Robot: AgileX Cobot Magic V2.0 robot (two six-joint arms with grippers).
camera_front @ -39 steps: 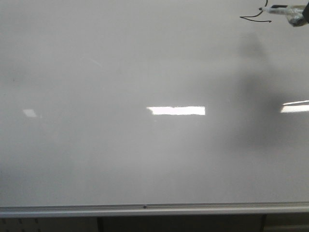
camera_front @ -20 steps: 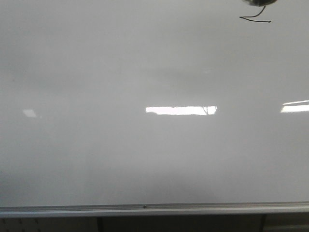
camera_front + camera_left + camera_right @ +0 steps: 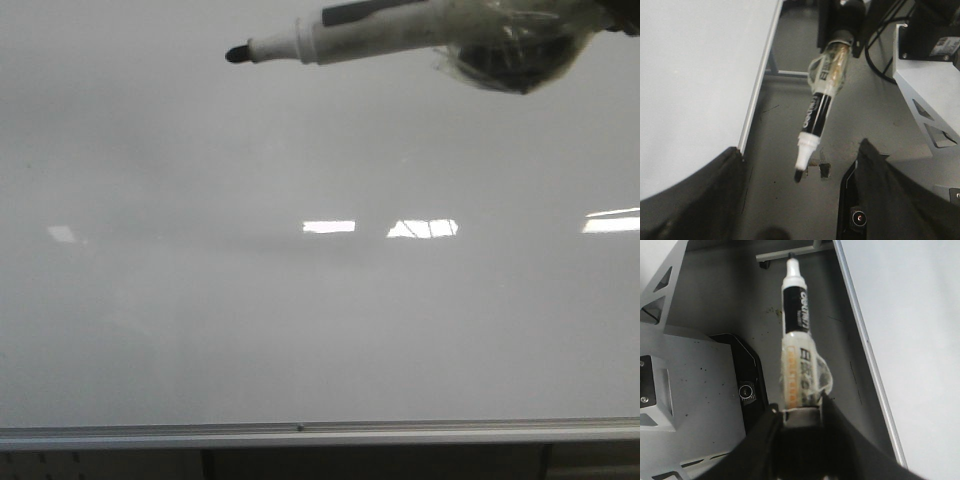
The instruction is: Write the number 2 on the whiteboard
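The whiteboard (image 3: 300,330) fills the front view, glossy white-grey. A black-and-white marker (image 3: 380,32) lies across the top of that view, its black tip (image 3: 237,55) pointing left and clear tape wadded round its rear (image 3: 510,55). The number 2 is hidden behind that taped end. My right gripper (image 3: 800,412) is shut on the marker's taped barrel (image 3: 797,370), off the board beside its edge rail (image 3: 865,350). My left gripper (image 3: 790,210) is open and empty, its dark fingers (image 3: 690,200) spread wide. The marker (image 3: 820,110) hangs in front of it, not touching.
A silver rail (image 3: 300,432) runs along the board's lower edge, with glare patches (image 3: 420,228) mid-board. Beside the board are grey floor (image 3: 785,200), a grey metal robot base (image 3: 925,85) and a black camera unit (image 3: 747,390).
The marker was at the drawn 2 at upper right, then lifted nearly out of view. Now it looms large across the top and covers the stroke.
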